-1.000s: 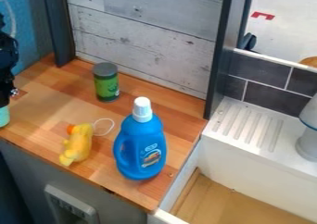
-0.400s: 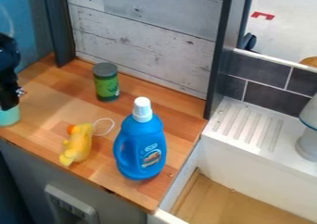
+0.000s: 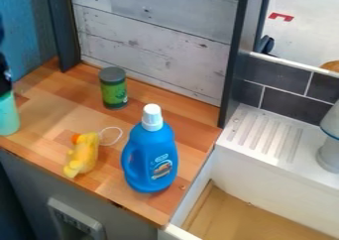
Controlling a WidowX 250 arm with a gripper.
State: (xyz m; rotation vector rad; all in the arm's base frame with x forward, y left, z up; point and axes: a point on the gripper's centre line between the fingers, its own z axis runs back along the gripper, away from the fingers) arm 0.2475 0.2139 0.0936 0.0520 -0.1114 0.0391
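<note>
Mint container (image 3: pixel 9 114): left edge of the frame, upright; best handled level.
Black gripper (image 3: pixel 5 83): at container's top; grasping or released, cannot tell.
Yellow toy (image 3: pixel 84 153): lower left; merits side clearance.

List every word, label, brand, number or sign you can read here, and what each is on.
Nothing can be read with certainty.
Blue bottle: pale print and a small label on its front, too small and blurred to read.
Green jar: markings on its side, too blurred to read.
Teal container: no print that I can make out.
</note>
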